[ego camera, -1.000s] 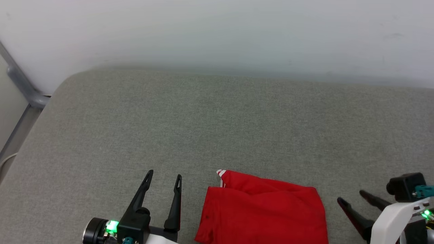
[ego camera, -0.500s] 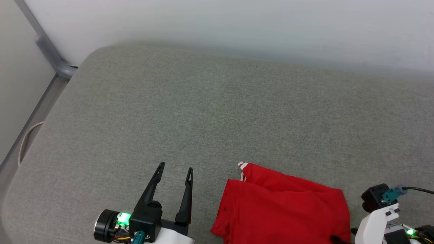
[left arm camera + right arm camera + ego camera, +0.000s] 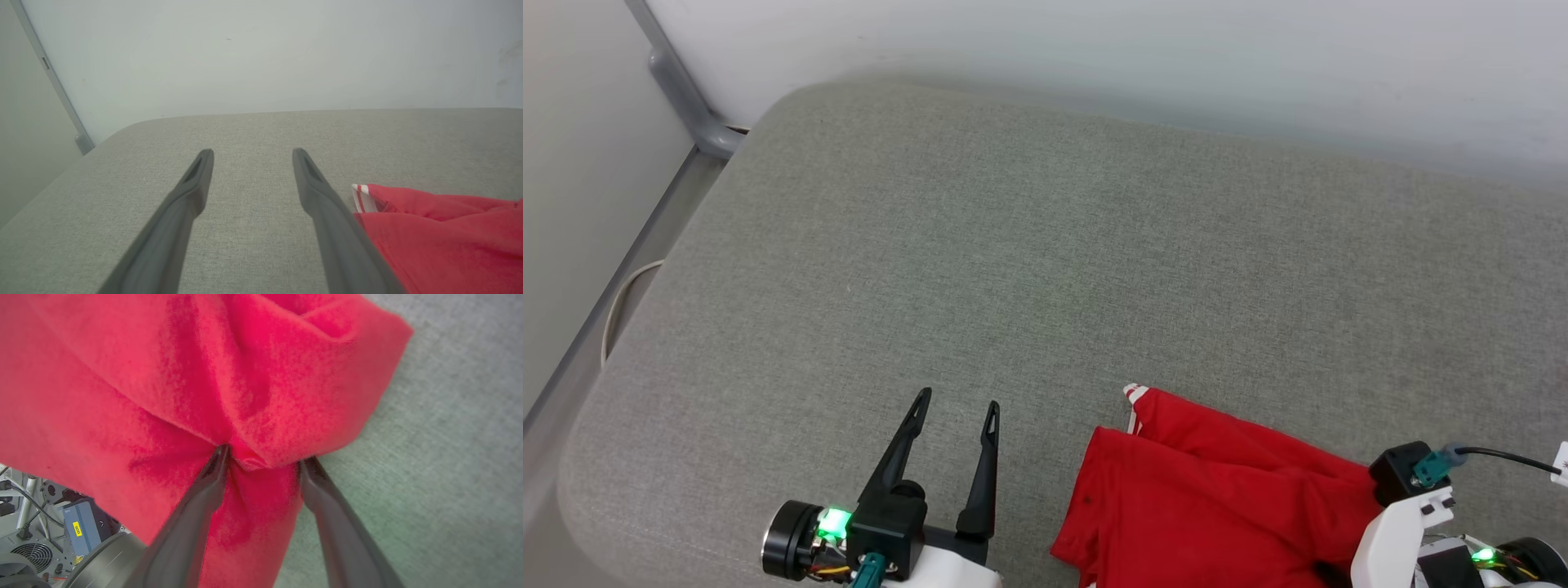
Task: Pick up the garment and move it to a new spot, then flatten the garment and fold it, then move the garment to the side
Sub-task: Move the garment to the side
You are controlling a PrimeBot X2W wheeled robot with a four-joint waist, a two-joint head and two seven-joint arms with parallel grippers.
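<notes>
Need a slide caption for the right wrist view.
Right gripper, fingers apart, straddling a bunched fold of the red garment on the grey cushion.

Garment (image 3: pixel 1217 490) – soft matt cloth; cushion (image 3: pixel 1013 245) – coarse woven fabric.

The big grey cushion (image 3: pixel 1013 245) is soft cloth with a round corner at the far left. A red shirt (image 3: pixel 1217 506) lies on it at the near right, folded and a bit rumpled. A small white bit with red stripes (image 3: pixel 1134 394) sticks out at the shirt's far left corner.
</notes>
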